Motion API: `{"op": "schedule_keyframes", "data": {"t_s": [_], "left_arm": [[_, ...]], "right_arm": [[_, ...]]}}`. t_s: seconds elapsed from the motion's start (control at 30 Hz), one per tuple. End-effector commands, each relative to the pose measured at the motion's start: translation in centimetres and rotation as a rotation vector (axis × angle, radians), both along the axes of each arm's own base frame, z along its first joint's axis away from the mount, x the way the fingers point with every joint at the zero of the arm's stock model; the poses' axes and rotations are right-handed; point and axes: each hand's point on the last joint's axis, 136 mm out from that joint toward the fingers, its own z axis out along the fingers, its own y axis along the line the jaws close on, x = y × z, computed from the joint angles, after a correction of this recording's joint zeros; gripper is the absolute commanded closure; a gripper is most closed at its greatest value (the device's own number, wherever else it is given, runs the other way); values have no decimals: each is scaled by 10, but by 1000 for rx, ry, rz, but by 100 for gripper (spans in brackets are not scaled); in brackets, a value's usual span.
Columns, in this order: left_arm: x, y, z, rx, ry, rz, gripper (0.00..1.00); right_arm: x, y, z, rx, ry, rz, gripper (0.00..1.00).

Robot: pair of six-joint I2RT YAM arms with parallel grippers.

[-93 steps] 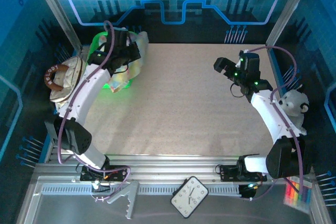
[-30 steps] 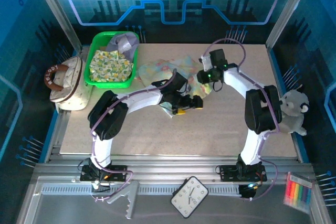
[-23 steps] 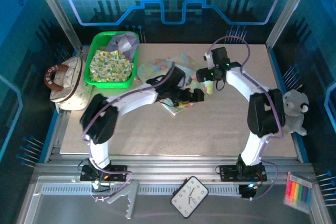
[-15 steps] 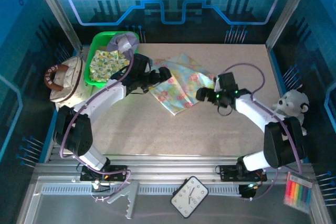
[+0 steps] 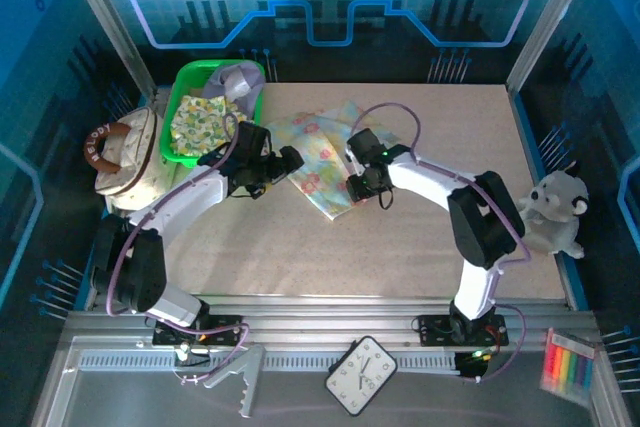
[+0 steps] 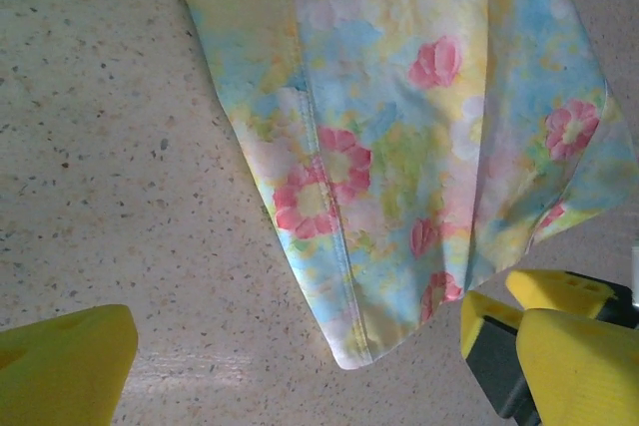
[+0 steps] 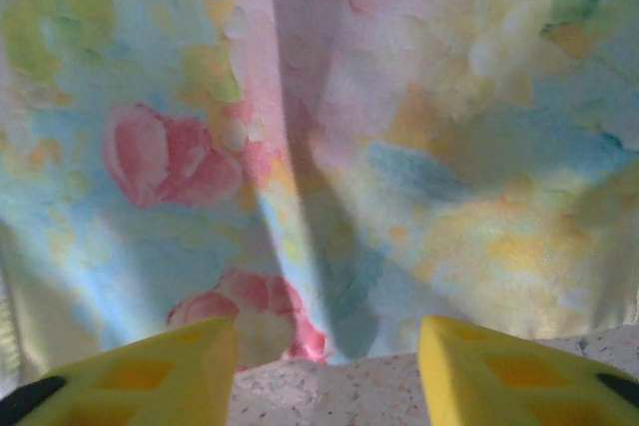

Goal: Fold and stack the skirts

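Right hand (image 5: pixel 357 189) has swung in from the right since half a second back and is now sitting at the near right edge of the floral skirt (image 5: pixel 320 159), fingers apart, gripping nothing. Left hand (image 5: pixel 285 160) has backed off to its left edge and is hanging spread wide, also gripping nothing.

Floral skirt is lying mid-desk (image 5: pixel 440 227): thin pastel cloth, pink flowers, stitched seam, tapering to a near corner.

Green basket (image 5: pixel 205 161) is sitting just left of it, holding the leafy-print skirt (image 5: pixel 205 125) and the bunched lavender-grey skirt (image 5: pixel 238 77). Cream handbag (image 5: pixel 128 162) is sitting far left, white plush toy (image 5: pixel 552 217) far right.
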Motion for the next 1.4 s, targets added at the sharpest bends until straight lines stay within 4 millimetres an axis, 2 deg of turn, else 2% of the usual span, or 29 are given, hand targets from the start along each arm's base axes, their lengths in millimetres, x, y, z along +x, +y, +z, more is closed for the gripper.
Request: {"op": "schedule_keyframes", "data": {"t_s": [0.0,0.23,0.47,0.57,0.67,0.77,0.93,1.07,1.17,1.27,1.37], "left_arm": [[-4,12,0,4,11,59,1],[-8,17,-9,11,34,74,1],[-14,18,-18,9,57,72,1],[-15,18,-21,11,62,73,1],[-13,16,-18,6,50,63,1],[-9,13,-9,15,18,19,1],[9,12,14,87,-39,-38,1],[31,-2,29,61,-62,-72,1],[44,-15,31,56,-57,-82,1],[55,-27,25,49,-28,-87,1],[69,-39,13,68,6,-94,1]], "right_arm": [[-5,-14,-12,-146,60,66,56],[-9,-6,-23,-157,109,94,58],[-5,-7,-37,-166,124,34,63],[-7,-9,-47,-179,142,1,69],[-9,-15,-48,-192,126,-31,84],[-8,-20,-25,-178,66,-34,100],[-16,-34,35,-158,-41,88,100],[-45,-21,75,-69,-77,336,100],[-70,-24,84,-70,-21,412,100],[-96,-27,80,-112,54,497,100],[-113,-32,75,-172,119,558,100]]}}
